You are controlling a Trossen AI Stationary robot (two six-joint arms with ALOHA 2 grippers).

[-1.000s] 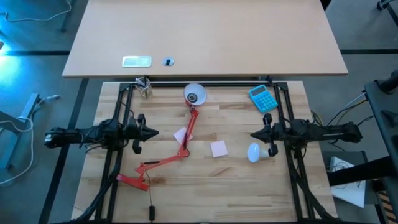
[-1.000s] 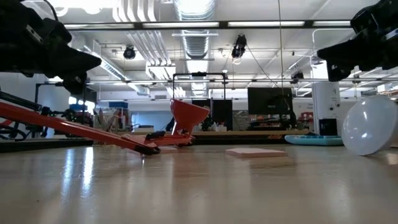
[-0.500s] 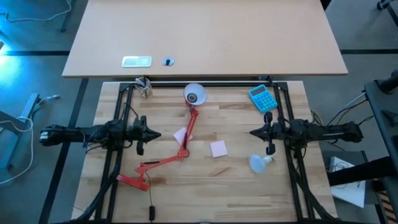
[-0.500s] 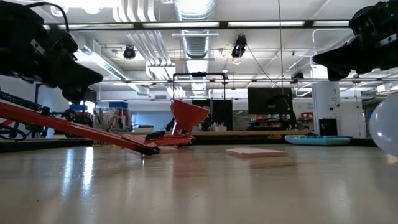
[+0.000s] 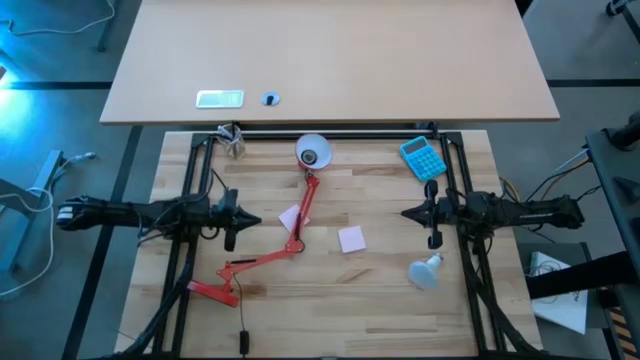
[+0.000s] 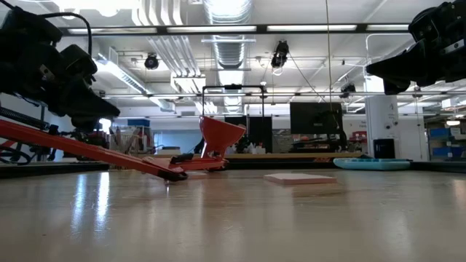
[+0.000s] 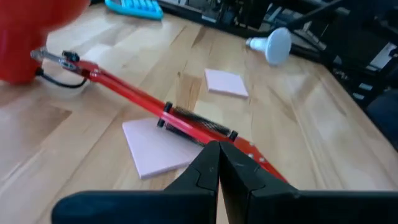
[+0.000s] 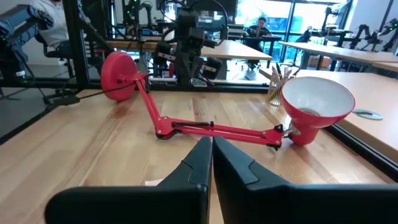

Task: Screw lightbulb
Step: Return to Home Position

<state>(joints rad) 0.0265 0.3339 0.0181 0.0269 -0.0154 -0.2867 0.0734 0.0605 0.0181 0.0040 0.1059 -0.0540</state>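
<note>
The white lightbulb [image 5: 424, 271] lies on its side on the wooden table near the right arm's frame, its grey base pointing toward the far right; the left wrist view shows the lightbulb [image 7: 273, 45] farther off. The red lamp lies flat, its white-lined shade [image 5: 312, 152] at the far middle and its base [image 5: 212, 291] near left. My left gripper [image 5: 257, 219] hovers shut left of the lamp arm [image 7: 193, 124]. Above the table on the right, my right gripper [image 5: 404, 212] is shut and points at the lamp [image 8: 211, 129]. Neither touches anything.
Two pink sticky notes [image 5: 351, 238] [image 5: 292, 217] lie mid-table, one under the lamp arm. A blue calculator [image 5: 423, 157] sits far right. Black frame rails [image 5: 470, 290] run along both sides. A second, larger table [image 5: 330, 60] stands beyond the far edge.
The lightbulb has rolled toward the table's near edge, away from the right arm, and has left the low view. My left gripper has moved slightly toward the lamp and down. It stays shut.
</note>
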